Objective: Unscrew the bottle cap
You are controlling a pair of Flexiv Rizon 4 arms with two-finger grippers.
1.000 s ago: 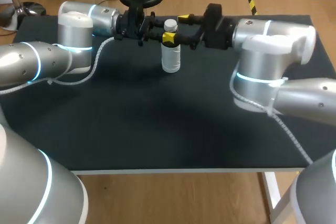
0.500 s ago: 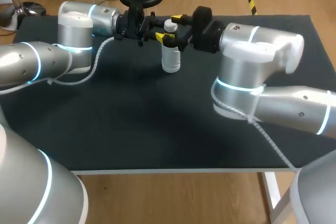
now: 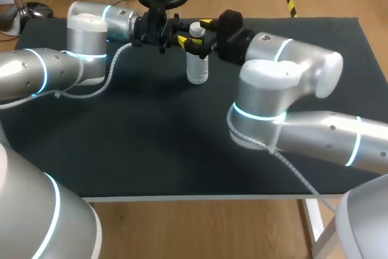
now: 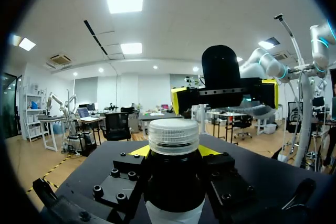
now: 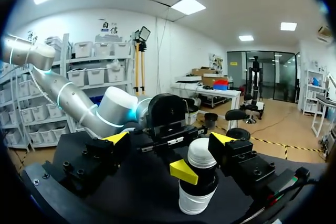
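A small white bottle [image 3: 197, 65] with a clear ribbed cap [image 3: 196, 29] stands upright near the table's far edge. My left gripper [image 3: 187, 39] comes in from the left and is shut on the bottle's body just below the cap [image 4: 173, 136]. My right gripper [image 3: 200, 32] comes from the right and stands open, with a yellow tip on each side of the cap [image 5: 202, 156]. In the right wrist view the cap sits between its fingers [image 5: 223, 139], closer to one of them, with a gap only on the other side. The bottle's lower part is hidden in the left wrist view.
The black tabletop [image 3: 151, 137] runs from the bottle to the front edge. My right arm's bulky elbow [image 3: 273, 89] rises over the table's right half. My left arm [image 3: 91, 34] lies along the far left edge.
My right arm has swung leftward and its open gripper has slid in over the cap. The left gripper and the bottle have stayed still.
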